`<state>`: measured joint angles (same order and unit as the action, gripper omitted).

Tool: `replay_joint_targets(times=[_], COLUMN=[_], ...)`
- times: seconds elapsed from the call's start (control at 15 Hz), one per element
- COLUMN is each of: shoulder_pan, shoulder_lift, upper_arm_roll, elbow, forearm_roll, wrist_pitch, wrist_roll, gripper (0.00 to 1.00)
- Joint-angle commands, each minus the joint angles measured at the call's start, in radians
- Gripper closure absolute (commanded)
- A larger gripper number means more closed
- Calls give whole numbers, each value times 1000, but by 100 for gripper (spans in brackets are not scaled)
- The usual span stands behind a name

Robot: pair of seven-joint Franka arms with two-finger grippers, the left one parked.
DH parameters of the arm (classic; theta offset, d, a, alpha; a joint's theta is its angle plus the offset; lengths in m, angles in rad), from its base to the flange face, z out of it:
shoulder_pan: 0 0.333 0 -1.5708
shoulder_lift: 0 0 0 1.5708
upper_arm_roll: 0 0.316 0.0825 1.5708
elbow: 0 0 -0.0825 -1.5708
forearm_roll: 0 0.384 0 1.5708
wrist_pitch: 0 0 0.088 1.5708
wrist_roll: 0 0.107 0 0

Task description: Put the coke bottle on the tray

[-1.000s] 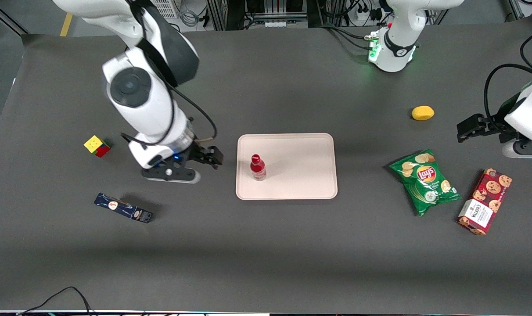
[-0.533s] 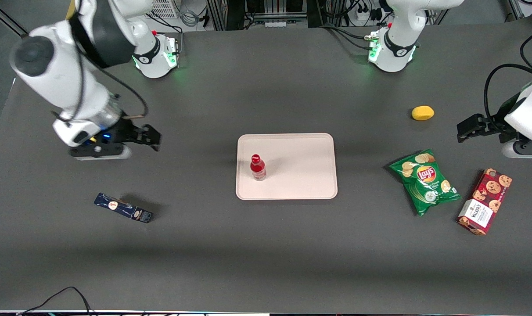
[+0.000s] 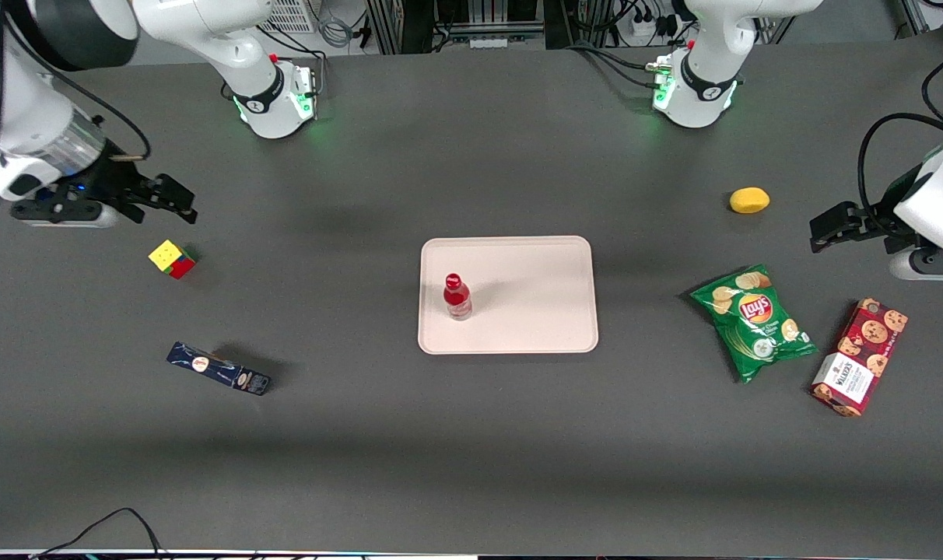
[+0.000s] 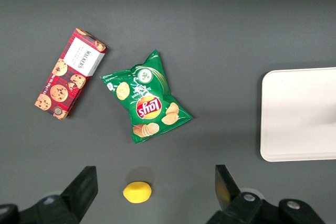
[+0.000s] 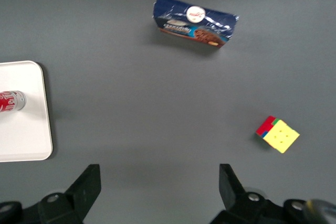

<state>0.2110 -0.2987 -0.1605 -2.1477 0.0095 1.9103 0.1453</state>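
Evidently the placement is done: I find the small red coke bottle (image 3: 457, 297) with its red cap standing upright on the pale pinkish-beige plastic tray (image 3: 534, 295), near the tray's edge toward the working arm. My gripper (image 3: 177, 204) hangs well apart at the working arm's end, fingers spread, holding nothing. I judge nothing remains.
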Motion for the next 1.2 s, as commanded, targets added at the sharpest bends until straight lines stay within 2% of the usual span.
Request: replay_joint_targets(times=[0.0, 0.27, 0.47, 0.87, 1.13], shoulder_pan=[5, 10, 16, 18, 16], shoulder_lift=[-7, 65, 78, 78, 82], upper_arm_roll=[-59, -73, -71, -68, -74], elbow=[40, 161, 178, 252, 256], forearm_roll=[0, -49, -88, -86, -83], wrist_pitch=[-19, -40, -51, -152, -155], wrist_roll=[-111, -135, -136, -138, -139], gripper=[0, 0, 0, 0, 0])
